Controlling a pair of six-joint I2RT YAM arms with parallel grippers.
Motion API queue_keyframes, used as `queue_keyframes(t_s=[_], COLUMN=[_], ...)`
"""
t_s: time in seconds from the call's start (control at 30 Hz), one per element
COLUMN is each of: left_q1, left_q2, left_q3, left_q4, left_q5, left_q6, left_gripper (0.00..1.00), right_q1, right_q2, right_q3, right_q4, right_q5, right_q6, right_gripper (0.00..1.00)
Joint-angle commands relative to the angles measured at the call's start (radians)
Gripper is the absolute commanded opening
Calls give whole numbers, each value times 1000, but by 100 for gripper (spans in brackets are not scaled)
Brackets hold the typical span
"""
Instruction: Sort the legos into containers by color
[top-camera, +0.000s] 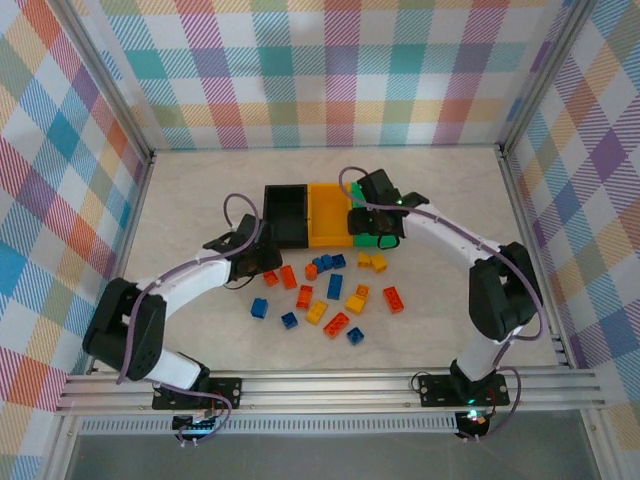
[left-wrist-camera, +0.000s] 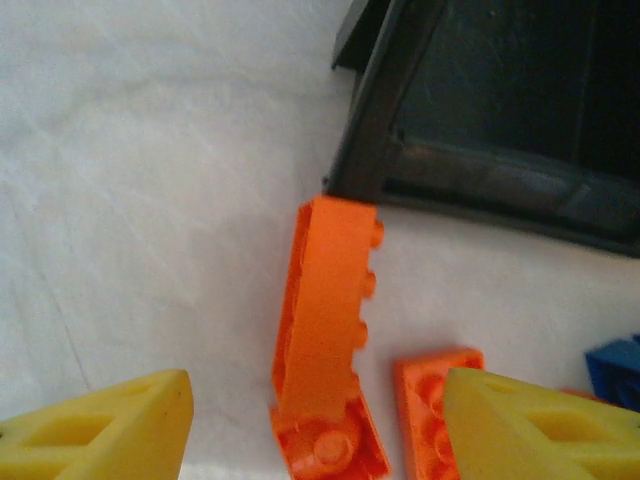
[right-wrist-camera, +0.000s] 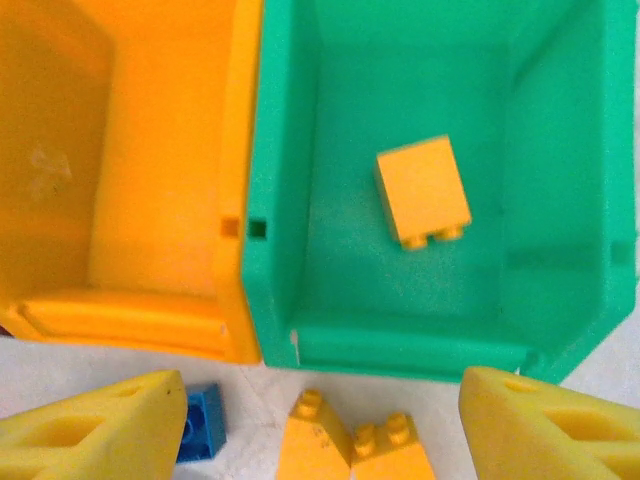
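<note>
top view, containers: Your three bins stand joined in a row at the far middle of the table (top-camera: 190, 200), with the black bin (top-camera: 285, 215) left, the yellow-orange bin (top-camera: 330, 215) in the middle and the green bin (top-camera: 360, 238) right, partly under the right arm.
top view, legos: The loose legos (top-camera: 325, 290) lie mixed just near of the bins.
top view, arms: The left gripper (top-camera: 262, 262) sits low by the black bin's near left corner. The right gripper (top-camera: 380, 235) is over the green bin.
left wrist, fingers: They stand apart, one on each side of the long orange brick (left-wrist-camera: 325, 310), and neither touches it.
left wrist, brick: It stands on its long edge with the studs facing right, its far end against the black bin's corner. A second orange brick (left-wrist-camera: 430, 400) lies flat just to its right, partly under your right finger. A blue brick (left-wrist-camera: 615, 365) shows at the right edge.
left wrist, doing it well: This looks like the grasp. Centre on the long brick so both pads meet its flat sides. The right finger could catch the second brick and drag it along, so shift slightly left before closing. Then lift straight up, clear of the bin corner, since a brick on edge tips easily.
right wrist, fingers: They are apart with nothing between them, above the green bin's near wall.
right wrist, bin: One yellow brick (right-wrist-camera: 422, 192) lies inside the green bin, so yellow probably belongs there.
right wrist, next pick: Two more yellow bricks (right-wrist-camera: 390, 445) touch each other on the table just near of that wall. Take them one at a time.
</note>
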Motion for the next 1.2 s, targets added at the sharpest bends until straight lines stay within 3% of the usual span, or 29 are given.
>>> queue_keyframes(t_s=[0.0, 0.3, 0.57, 0.83, 0.97, 1.07, 1.17], left_q1=[-12, -15, -16, -27, -42, -42, -42], left_q2=[59, 169, 163, 10, -134, -189, -143], left_q3=[41, 27, 3, -80, -96, -26, 90], left_q4=[30, 111, 128, 92, 19, -33, -56], left_q5=[-84, -88, -80, -56, -49, -43, -36], left_q6=[60, 75, 71, 20, -6, -8, 0], left_gripper=[62, 49, 30, 19, 18, 18, 18], right_q1=[-6, -7, -7, -7, -7, -6, -6], right_q2=[-42, -89, -106, -112, -121, -133, -146], right_q3=[-37, -67, -75, -89, -103, -123, -145], right_q4=[50, 68, 63, 74, 78, 87, 94], right_q5=[-17, -13, -2, -2, -12, -17, -19], right_q6=[28, 28, 29, 38, 45, 53, 62], right_gripper=[72, 72, 72, 72, 72, 72, 72])
